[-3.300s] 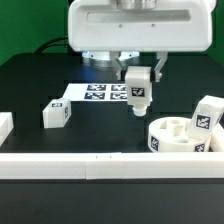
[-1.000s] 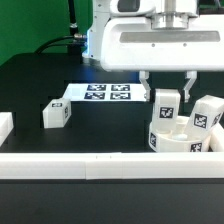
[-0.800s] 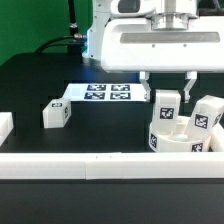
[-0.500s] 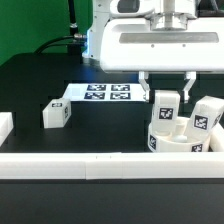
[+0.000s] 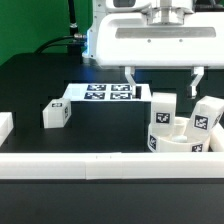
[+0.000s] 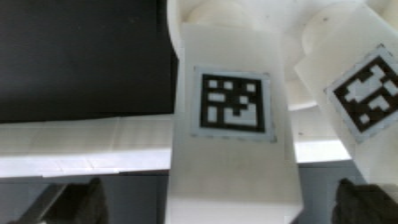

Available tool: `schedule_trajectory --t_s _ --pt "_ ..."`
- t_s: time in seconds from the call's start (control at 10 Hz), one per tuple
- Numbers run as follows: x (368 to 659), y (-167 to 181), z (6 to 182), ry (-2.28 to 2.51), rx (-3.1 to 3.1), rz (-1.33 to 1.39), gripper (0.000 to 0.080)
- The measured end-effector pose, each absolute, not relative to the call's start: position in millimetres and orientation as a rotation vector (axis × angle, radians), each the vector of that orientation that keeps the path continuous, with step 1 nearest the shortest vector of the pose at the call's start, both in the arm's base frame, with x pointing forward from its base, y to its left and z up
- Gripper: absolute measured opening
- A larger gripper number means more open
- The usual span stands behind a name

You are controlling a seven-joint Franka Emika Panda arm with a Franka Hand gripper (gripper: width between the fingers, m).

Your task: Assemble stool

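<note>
Nearest to us in the exterior view lies a long white border rail, smooth and square-edged, on the matte black table. Just behind it, toward the exterior view's right, sits the seat, a thick round disc of white plastic with sockets in its top face. An upright leg, a short rectangular block, stands on the seat; it seems to be set in a socket, though we cannot see the joint itself. A second leg leans tilted beside it at the seat's far right. A loose leg lies well apart, toward the exterior view's left. Behind these the thin, flat marker board rests on the table.

The gripper hangs over the upright leg with its jaws spread wide. One finger is on either side, and both are clear of the block and hold nothing. In the wrist view the dark fingers flank the leg with open gaps.

The markings we can make out are square black-and-white tags. There is one on each leg and at least two on the seat's wall, and several are printed on the marker board.
</note>
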State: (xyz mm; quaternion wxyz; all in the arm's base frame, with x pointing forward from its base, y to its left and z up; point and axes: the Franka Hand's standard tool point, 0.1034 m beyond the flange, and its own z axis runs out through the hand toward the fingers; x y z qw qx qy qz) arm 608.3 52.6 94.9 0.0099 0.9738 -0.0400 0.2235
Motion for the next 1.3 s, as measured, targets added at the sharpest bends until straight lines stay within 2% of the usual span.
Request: schedule_trajectory --t_s 0.3,0.7,0.8,1.2,1.3 --pt "611.9 46.9 105.4 -0.099 3.038 0.703 0.0649" --pt "609.5 46.4 98.1 -0.1 3.049 0.651 0.0649" --pt "604.7 47.1 92.9 -0.105 3.072 0.555 0.0649" --pt "608.7 52.9 90.6 -0.123 3.147 0.061 0.0649" --pt "614.8 52.5 90.4 -0.123 3.147 0.055 0.0649"
